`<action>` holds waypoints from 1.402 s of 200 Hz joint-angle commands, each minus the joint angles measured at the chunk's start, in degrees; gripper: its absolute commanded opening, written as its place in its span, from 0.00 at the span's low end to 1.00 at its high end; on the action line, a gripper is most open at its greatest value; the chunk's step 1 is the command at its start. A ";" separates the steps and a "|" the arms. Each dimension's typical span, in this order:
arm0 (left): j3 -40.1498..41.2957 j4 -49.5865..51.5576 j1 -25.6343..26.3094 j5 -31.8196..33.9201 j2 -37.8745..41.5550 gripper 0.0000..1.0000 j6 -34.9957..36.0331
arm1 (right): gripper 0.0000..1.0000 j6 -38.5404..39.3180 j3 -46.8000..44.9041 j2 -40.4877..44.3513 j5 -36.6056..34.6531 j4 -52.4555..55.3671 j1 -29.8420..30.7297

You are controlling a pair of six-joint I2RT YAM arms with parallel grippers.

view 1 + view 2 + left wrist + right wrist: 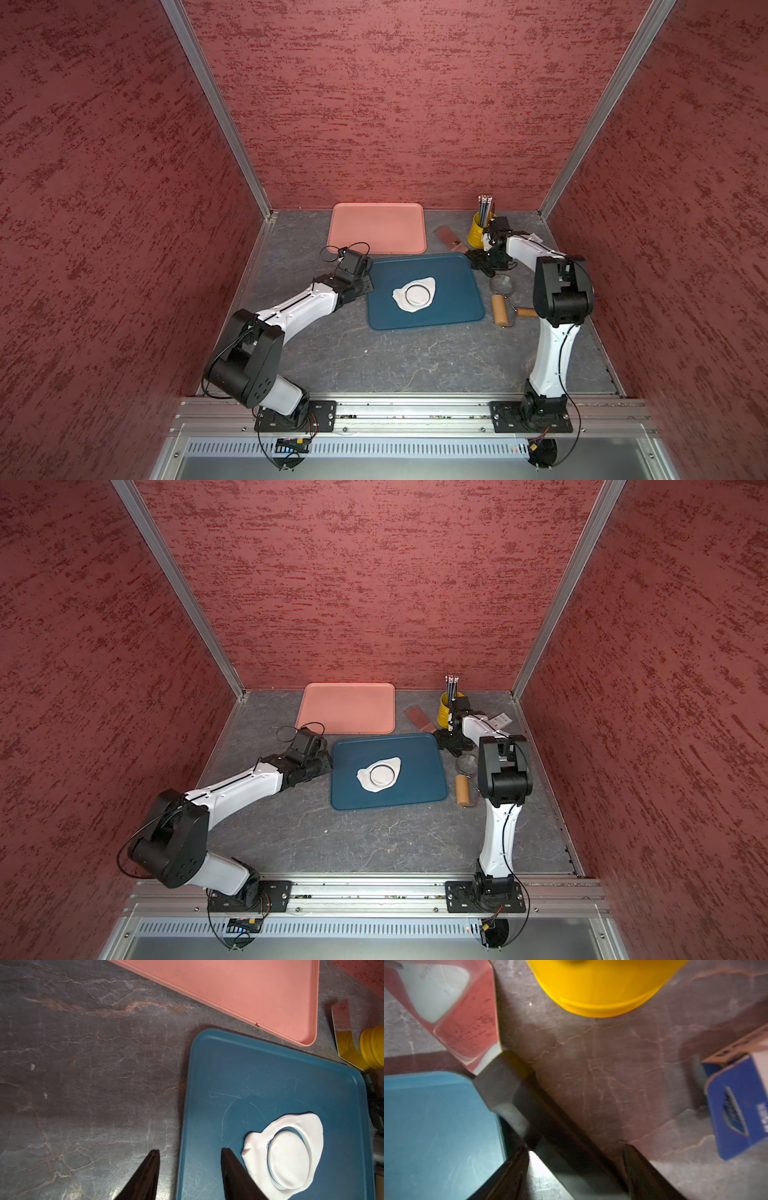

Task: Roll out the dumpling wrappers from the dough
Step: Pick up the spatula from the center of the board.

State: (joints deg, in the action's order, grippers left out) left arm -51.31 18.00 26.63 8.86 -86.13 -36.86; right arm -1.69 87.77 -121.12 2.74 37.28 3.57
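Observation:
The dough (pixel 400 298) (pixel 365 780) (pixel 255 1147) lies flat and white on the blue tray (pixel 449 270) (pixel 249 1074). A round dumpling wrapper (pixel 417 294) (pixel 381 773) (pixel 288 1159) sits inside it, ringed by a cut groove. My left gripper (pixel 367 285) (pixel 189 1150) is open at the tray's left edge, one finger over the table, one over the tray beside the dough. My right gripper (pixel 481 265) (pixel 576 1149) is at the tray's back right corner. Its jaws straddle the black handle (pixel 508 1084) of a scraper (pixel 446 237), with a gap on one side.
A pink tray (pixel 376 226) lies behind the blue one. A yellow cup (pixel 478 232) (pixel 602 987) of pencils stands just behind my right gripper. A metal ring cutter (pixel 502 284) and a wooden rolling pin (pixel 500 313) lie right of the blue tray. A blue-and-white card (pixel 737 1105) lies nearby.

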 commanded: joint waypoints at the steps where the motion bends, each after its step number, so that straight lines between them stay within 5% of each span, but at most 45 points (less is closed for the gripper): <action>1: 0.58 -0.53 -0.44 1.38 1.27 0.51 -0.34 | 0.69 -1.11 0.91 -0.56 -3.71 3.50 2.44; 96: 0.01 -0.33 -0.79 0.86 1.15 0.52 0.14 | 0.39 0.60 3.32 -2.81 -2.83 8.18 3.18; 189: 0.16 -0.07 -0.79 0.43 4.59 0.52 -1.21 | 0.07 2.37 -0.76 4.31 1.04 1.16 4.23; 280: -2.10 -1.85 1.57 -4.72 8.98 0.56 -3.95 | 0.00 -2.73 -6.94 12.96 1.60 -1.35 6.59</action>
State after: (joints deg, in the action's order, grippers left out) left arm -51.55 16.86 27.22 5.30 -77.71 -40.32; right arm -1.91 82.52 -110.93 2.94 38.70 9.50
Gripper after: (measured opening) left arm 0.559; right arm 0.364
